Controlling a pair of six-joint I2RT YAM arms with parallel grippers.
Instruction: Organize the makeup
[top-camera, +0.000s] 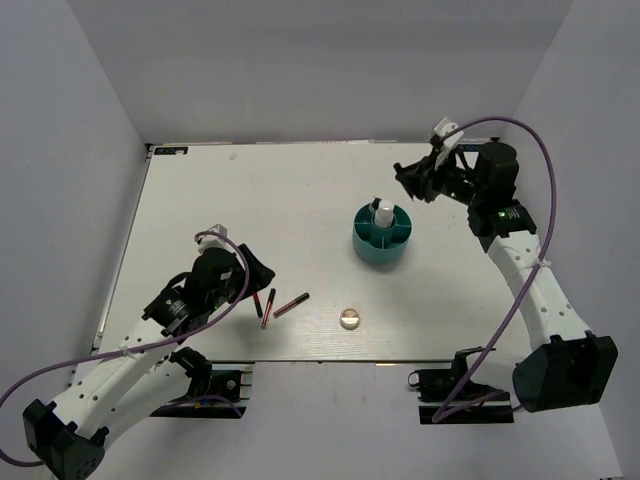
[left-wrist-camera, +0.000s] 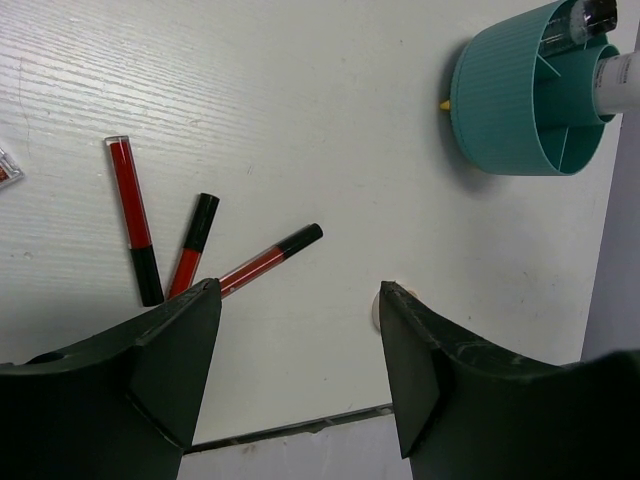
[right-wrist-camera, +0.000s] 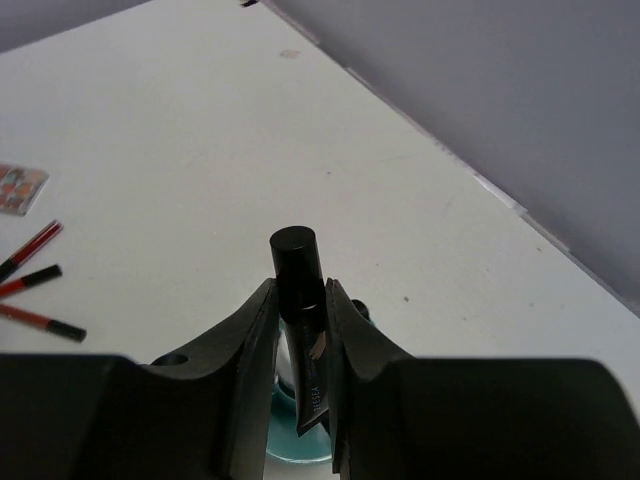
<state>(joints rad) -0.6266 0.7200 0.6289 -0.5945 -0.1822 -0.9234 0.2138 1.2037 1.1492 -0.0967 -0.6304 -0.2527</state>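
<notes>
A: Status, near side first?

B: Near part of the table (top-camera: 420, 335): round compact (top-camera: 350, 318) lying loose, about centre. Just left of it, three red-and-black sticks (top-camera: 268, 307) fanned out flat and close together, not in anything.

A: Palette?

B: Small pink palette (right-wrist-camera: 20, 188) flat on the table, left of the sticks. The top view hides it under the left arm.

A: Left arm?

B: Left gripper (left-wrist-camera: 297, 292) hangs just left of the sticks, fingers wide apart with nothing between them. No contact with any stick that I can see.

A: Mid-table?

B: Teal cup (top-camera: 383, 250), divided. White bottle (top-camera: 383, 212) stands upright in one compartment. The left wrist view shows something dark in another compartment, too cropped to name.

A: Far side?

B: Right gripper (right-wrist-camera: 300, 290) sits far-right of the cup, clamped tight on a black stick (right-wrist-camera: 293, 252) held roughly upright. Its wrist view shows teal below the fingers, so it's close to the cup. Can't tell which compartment it lines up with.

A: Progress?

B: My read: under half done. Bottle is in, maybe one more item, and the black stick is in hand but not yet dropped in. Left to do: three sticks, palette and compact, all out on the table.
</notes>
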